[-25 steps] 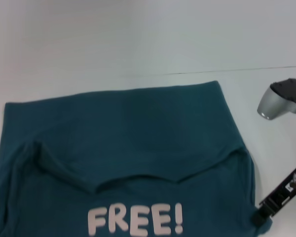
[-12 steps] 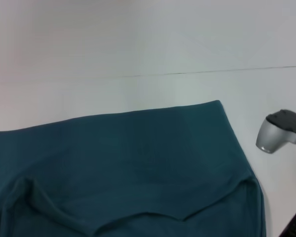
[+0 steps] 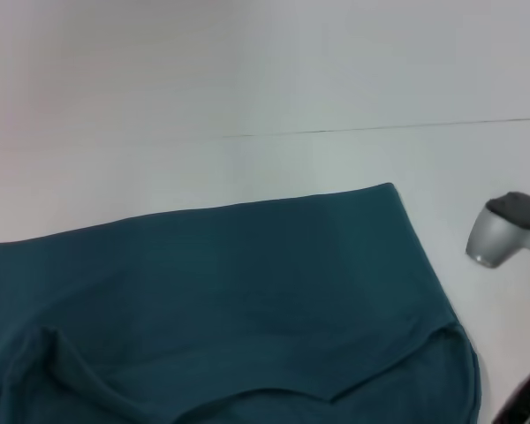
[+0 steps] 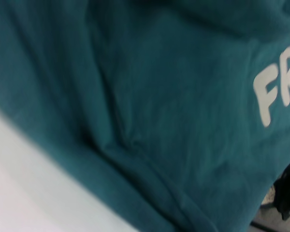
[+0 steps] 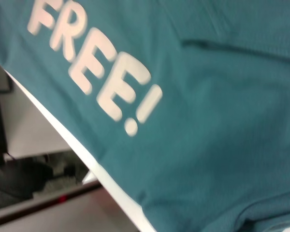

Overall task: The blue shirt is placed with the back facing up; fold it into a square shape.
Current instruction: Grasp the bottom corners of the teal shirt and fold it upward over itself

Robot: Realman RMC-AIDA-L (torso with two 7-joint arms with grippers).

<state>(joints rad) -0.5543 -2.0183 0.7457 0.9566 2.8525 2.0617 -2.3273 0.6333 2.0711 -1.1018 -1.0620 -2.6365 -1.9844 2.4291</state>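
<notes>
near edge: the blue shirt (image 3: pixel 238 300) fills the near half of the white table (image 3: pixel 247 79) in the head view and runs off the near side of that view, so where it ends toward the robot isn't visible from up top.

print: white "FREE!" lettering (image 5: pixel 94 72) shows in the right wrist view, lying close to the table's near edge, with floor clutter visible past that edge. So this shirt isn't plain, fwiw.

fold so far: one layer lies doubled over another, its curved edge (image 3: pixel 336 393) crossing the cloth. I'd guess that's a first fold toward the square, with more folds left.

left side: there's a rumpled ridge (image 3: pixel 66 362) in the fabric, probably bunched cloth, and it'll want smoothing or the square comes out lumpy.

left gripper: not visible in any view. Its wrist camera sits close over the shirt's left side, with the start of the lettering (image 4: pixel 275 92) in sight. Can't tell whether it's open or holding anything.

right gripper: fingers not visible either, so can't tell. Only a grey arm link (image 3: pixel 503 234) and part of the black gripper show, hanging over bare table just right of the shirt.

far part: the far edge (image 3: pixel 247 205) lies straight and flat; beyond it is bare table with a thin seam line (image 3: pixel 380 128).
</notes>
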